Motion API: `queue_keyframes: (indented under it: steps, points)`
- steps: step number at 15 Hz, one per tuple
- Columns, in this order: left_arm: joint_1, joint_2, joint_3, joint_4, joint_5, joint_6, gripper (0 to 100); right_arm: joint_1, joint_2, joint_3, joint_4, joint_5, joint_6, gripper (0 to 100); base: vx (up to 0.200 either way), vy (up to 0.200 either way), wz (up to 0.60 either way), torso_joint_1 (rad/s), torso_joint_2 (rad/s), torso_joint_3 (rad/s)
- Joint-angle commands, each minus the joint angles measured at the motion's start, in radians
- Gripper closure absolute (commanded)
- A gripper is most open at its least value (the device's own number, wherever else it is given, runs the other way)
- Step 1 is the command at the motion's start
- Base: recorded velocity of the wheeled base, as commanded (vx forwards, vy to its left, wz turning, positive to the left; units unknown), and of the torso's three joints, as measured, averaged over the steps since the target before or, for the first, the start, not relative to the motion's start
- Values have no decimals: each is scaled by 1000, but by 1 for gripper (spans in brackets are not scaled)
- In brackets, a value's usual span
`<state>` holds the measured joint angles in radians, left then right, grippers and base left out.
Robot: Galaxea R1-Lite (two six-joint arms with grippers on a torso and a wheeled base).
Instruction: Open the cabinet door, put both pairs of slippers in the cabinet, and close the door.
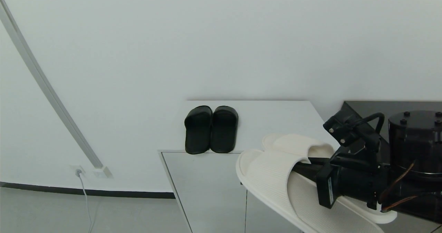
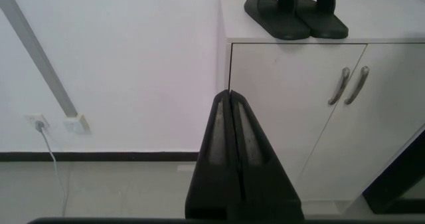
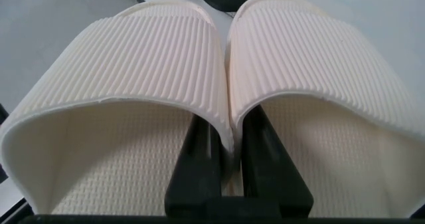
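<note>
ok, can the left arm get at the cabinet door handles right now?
Probably yes. The left gripper is empty and shut, facing the cabinet front, and nothing stands between it and the door handles. It would have to open first.

**Right arm** [image 1: 355,181]: matte black, built of blocky housings. A thick black cable [image 1: 376,117] is looping above the upper bracket, which is showing two silver screws [image 1: 332,130]. A pale strip [image 1: 330,188], possibly a label, is running down one block. Orange-brown wires [image 1: 397,191] are trailing at the right.
**Right gripper** [image 3: 234,164]: plain black.
**Left gripper** [image 2: 230,104]: black, tapering, showing greyish pads [image 2: 247,141].
</note>
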<state>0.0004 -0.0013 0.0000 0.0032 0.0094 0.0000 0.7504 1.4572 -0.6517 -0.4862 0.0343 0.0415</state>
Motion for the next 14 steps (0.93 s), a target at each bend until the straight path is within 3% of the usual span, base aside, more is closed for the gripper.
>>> queue_keyframes:
  steps: [1,7,11,12,14]
  points:
    - [1,1,0,0,1,-2,100,1,3,1,0,1,0,100,0,0,0,0,0,0]
    - [0,1,0,0,0,0,100,3,3,18,0,-2,-3,100,0,0,0,0,0,0]
    - [0,1,0,0,-3,0,100,3,3,18,0,-1,-3,100,0,0,0,-146,333,182]
    - [1,1,0,1,-3,0,0,6,3,18,0,1,-3,100,0,0,0,-163,373,207]
    - [1,1,0,1,-3,0,0,6,6,23,0,1,-3,100,0,0,0,-178,420,237]
